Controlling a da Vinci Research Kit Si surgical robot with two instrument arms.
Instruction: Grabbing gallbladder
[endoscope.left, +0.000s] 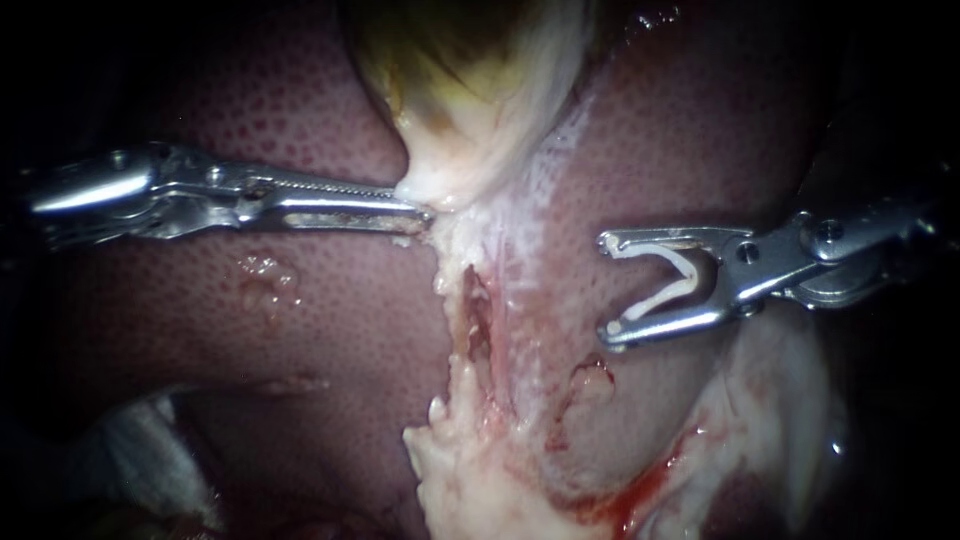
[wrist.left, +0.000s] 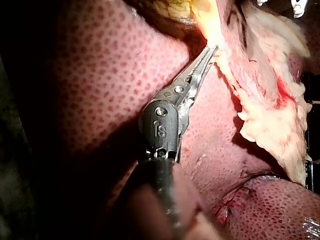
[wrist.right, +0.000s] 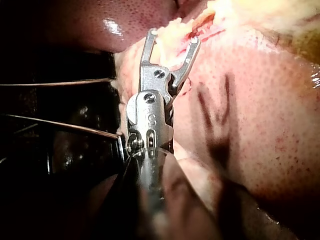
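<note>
The big dark red spotted liver (endoscope.left: 300, 330) fills most of the endoscope view, and the yellow-green gallbladder (endoscope.left: 470, 90), with its soft pale bottom end, sits at the top middle. The long shiny metal left instrument (endoscope.left: 418, 210) lies flat across the liver, and its thin toothed jaws are squeezed together on that pale bottom end. The silver right instrument (endoscope.left: 612, 290) is well apart over the liver, its jaws spread wide and both pressing on a small white bent clip (endoscope.left: 685, 280) between them.
</note>
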